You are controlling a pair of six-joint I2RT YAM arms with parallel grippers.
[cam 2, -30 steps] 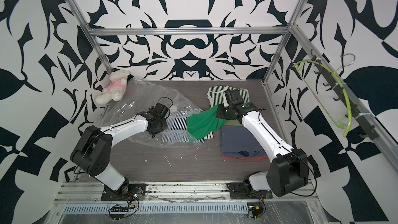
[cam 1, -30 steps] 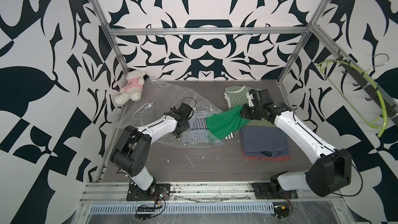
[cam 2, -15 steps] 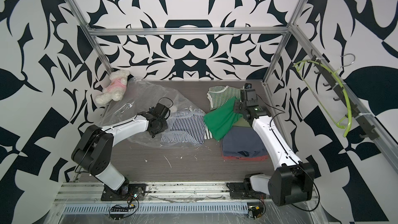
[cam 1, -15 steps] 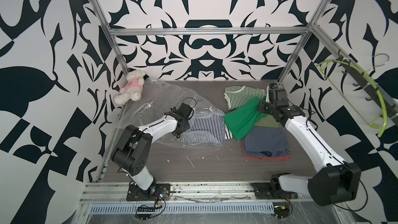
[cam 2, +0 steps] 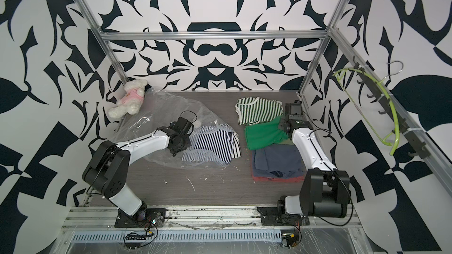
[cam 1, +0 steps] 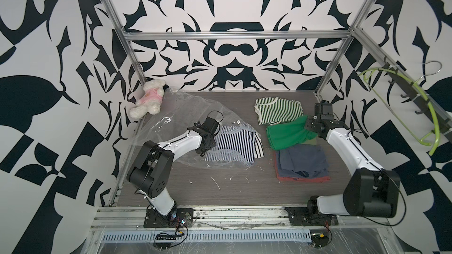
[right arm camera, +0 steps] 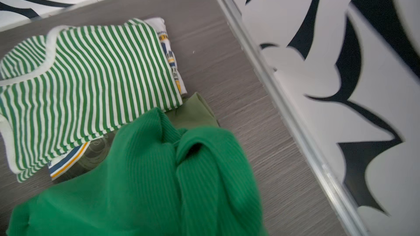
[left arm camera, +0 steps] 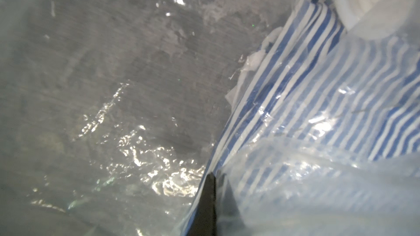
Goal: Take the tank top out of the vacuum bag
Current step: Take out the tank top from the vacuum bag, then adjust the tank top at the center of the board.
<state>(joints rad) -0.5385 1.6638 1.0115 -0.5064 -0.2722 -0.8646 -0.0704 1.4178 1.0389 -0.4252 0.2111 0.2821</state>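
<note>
The white plush toy in a pink shirt [cam 1: 148,100] sits idle in the far corner. My left gripper [cam 1: 202,149], pressed together, pinches the clear crinkly plastic vacuum bag [cam 1: 186,108], I judge to anchor it. A navy-and-white striped shirt [cam 1: 234,145] lies half inside. The green ribbed tank top [cam 1: 286,134] lies outside on folded clothes. My right gripper [cam 1: 308,128] is at its edge, jaws hidden, so I cannot tell. Nearby, the blue-and-yellow printed trim [right arm camera: 169,57] is unreadable.
</note>
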